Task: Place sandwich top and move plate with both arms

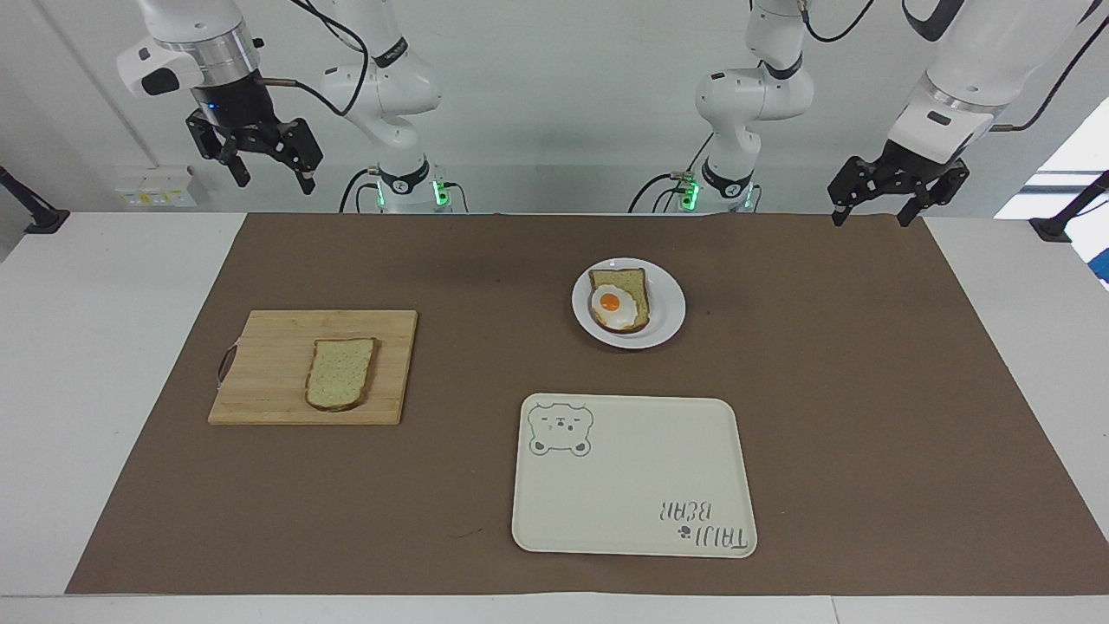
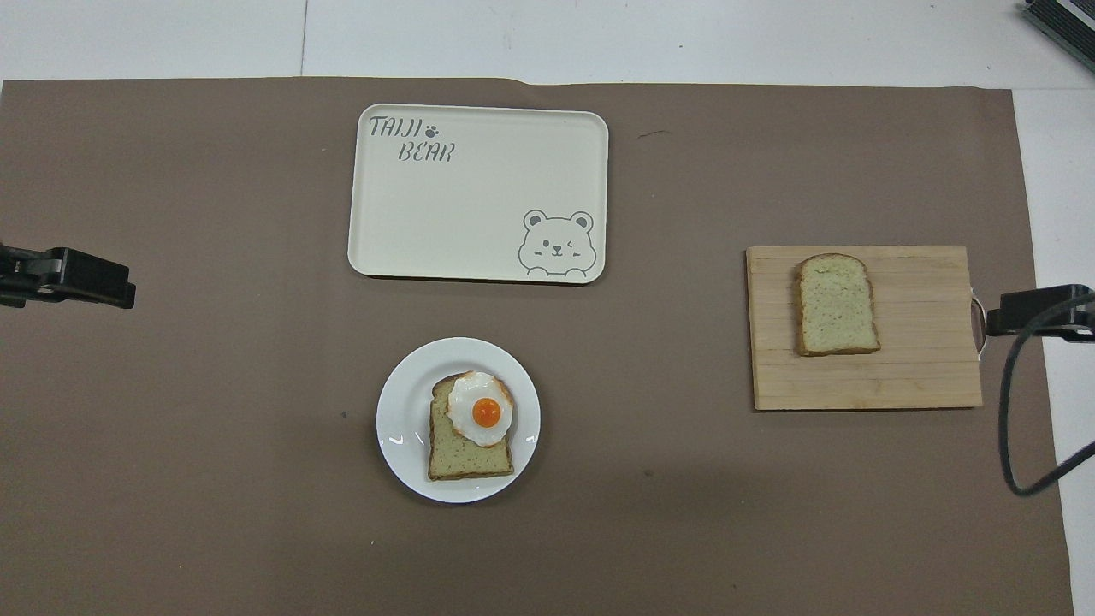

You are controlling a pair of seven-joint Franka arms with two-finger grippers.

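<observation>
The sandwich top (image 1: 340, 373), a plain speckled bread slice, lies on a wooden cutting board (image 1: 269, 347) toward the right arm's end of the table; it also shows in the overhead view (image 2: 836, 304). The white plate (image 1: 667, 316) holds a bread slice with a fried egg (image 1: 612, 306) and sits near the robots; the plate also shows in the overhead view (image 2: 402, 428). My right gripper (image 1: 271, 182) is open and empty, raised high near the table's edge by the robots, apart from the board. My left gripper (image 1: 870, 218) is open and empty, raised over the mat's corner at the left arm's end.
A cream rectangular tray (image 1: 632, 503) with a bear drawing lies farther from the robots than the plate. A brown mat (image 1: 866, 390) covers the table. A black cable (image 2: 1014, 402) hangs by the board at the right arm's end.
</observation>
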